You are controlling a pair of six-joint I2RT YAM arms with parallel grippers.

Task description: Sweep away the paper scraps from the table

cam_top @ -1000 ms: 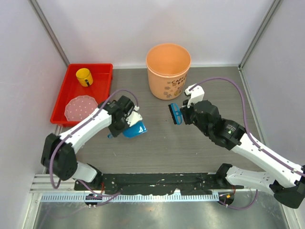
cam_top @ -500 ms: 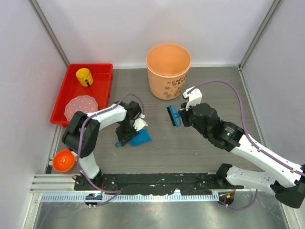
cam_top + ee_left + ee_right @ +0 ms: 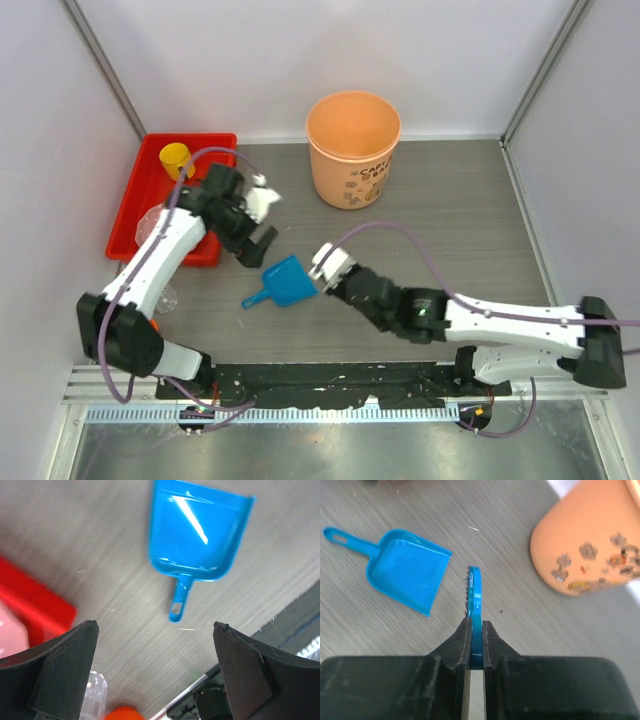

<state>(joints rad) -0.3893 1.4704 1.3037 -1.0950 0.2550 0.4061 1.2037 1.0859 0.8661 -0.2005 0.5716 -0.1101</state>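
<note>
No paper scraps show in any view. A blue dustpan lies flat on the dark wood-grain table, its handle pointing to the lower left. My left gripper hovers above and to the left of it, open and empty; the left wrist view shows the dustpan beyond the spread fingers. My right gripper sits at the dustpan's right edge. In the right wrist view it is shut on a thin blue brush, with the dustpan to the left.
An orange bucket stands at the back centre, also in the right wrist view. A red tray with a yellow cup and a pink plate sits at the back left. An orange thing and a clear item lie near the front left.
The left gripper opened, let go of the dustpan and drew back toward the tray. The dustpan now lies on the table. The right arm swung left and forward with the brush to the dustpan.
</note>
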